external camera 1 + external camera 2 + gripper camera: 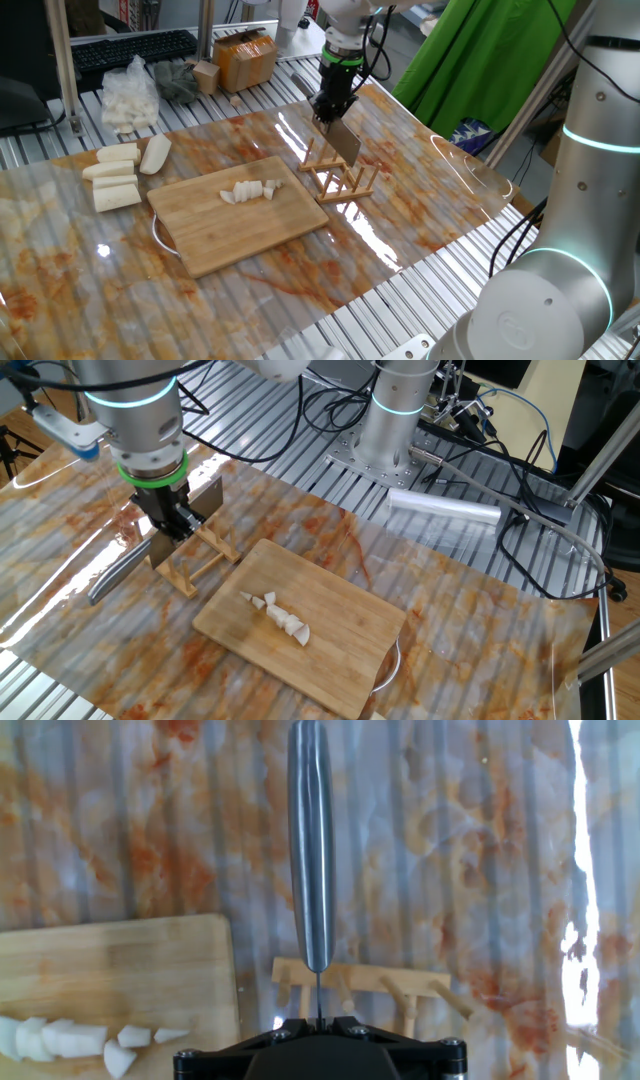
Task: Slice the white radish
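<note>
The white radish lies as a row of small cream-white slices point(250, 190) on the wooden cutting board point(205, 235). The slices also show in the other fixed view point(280, 618) and at the lower left of the hand view point(70, 1040). My gripper point(330, 113) is to the right of the board, over a small wooden rack point(340, 182). It is shut on the blade of a steel knife point(310, 840), whose handle point(120, 570) points away from the hand. The blade point(344, 144) sits at the rack's slots; whether it touches the rack I cannot tell.
Four longer cream-white chunks point(115, 170) lie left of the board, and a clear bag of white pieces point(130, 95) sits behind them. A cardboard box point(245, 58) and a keyboard point(130, 50) stand at the back. A clear roll point(445, 508) lies near the arm's base point(395, 420).
</note>
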Tool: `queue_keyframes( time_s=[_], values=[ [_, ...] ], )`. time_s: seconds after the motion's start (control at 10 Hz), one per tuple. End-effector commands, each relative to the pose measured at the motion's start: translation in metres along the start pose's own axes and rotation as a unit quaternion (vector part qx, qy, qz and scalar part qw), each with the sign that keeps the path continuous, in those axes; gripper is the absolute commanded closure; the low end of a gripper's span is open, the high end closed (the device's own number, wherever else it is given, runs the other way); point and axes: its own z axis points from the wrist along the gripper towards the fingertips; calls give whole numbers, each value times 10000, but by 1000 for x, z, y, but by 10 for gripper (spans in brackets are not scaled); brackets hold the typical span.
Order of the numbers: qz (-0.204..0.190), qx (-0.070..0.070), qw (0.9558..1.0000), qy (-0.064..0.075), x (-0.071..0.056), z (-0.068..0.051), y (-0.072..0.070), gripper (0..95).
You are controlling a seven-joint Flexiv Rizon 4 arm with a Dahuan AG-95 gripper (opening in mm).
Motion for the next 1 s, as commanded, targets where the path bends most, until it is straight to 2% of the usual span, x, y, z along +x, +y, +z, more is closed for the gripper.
queue_keyframes(
  time_s=[0.1,0.6,0.7,0.8,0.9,1.0],
  values=[
    [48,5,10000,-17,2,-1,0,950],
    [168,-35,9999,-1,2,0,2,950],
    [207,-90,9997,38,2,0,2,950],
    [221,-129,9997,31,2,0,2,950],
    [222,-229,9995,-32,2,0,2,950],
    [226,-284,9993,-25,2,0,2,950]
  ],
)
